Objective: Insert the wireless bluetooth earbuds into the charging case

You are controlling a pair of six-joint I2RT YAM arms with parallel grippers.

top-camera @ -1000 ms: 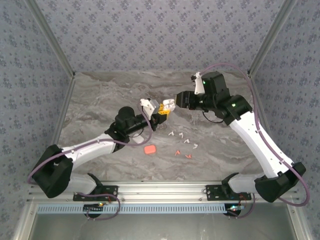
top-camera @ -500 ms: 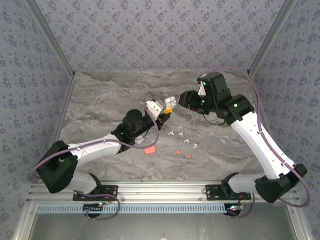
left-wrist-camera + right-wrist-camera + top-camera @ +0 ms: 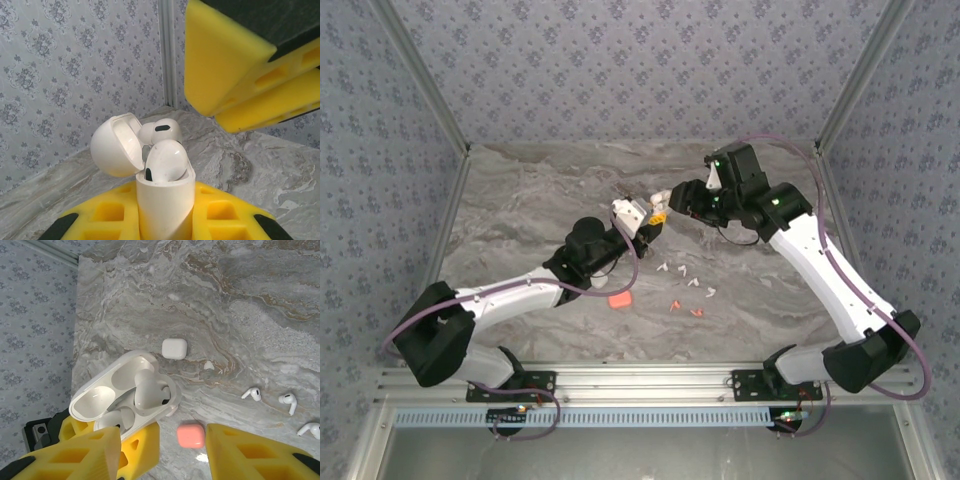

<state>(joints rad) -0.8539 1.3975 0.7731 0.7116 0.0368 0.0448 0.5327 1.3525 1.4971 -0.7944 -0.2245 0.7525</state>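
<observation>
Grey marbled tabletop (image 3: 520, 210) enclosed by patterned wallpaper walls (image 3: 620, 60), viewed from above and from both wrists. Near the table's middle, the white charging case (image 3: 165, 210) is clamped between the yellow fingers of the left gripper (image 3: 165, 192), with its lid (image 3: 117, 145) swung open. Two white earbuds are seen in the case: one (image 3: 166, 160) is seated in the nearer well with its head protruding, and the other (image 3: 161, 132) is shown behind it. The right gripper (image 3: 167, 432) is held just beside the case, its jaws wide apart with nothing between them; one of its fingers (image 3: 225, 65) is seen at the upper right of the left wrist view. Loose white earbuds (image 3: 251, 393) are scattered on the table to one side of the case, and two red earbuds (image 3: 697, 312) lie nearer the arm bases. A closed pink case (image 3: 190, 435) and a second, closed white case (image 3: 174, 348) are seen on the table, apart from each other
</observation>
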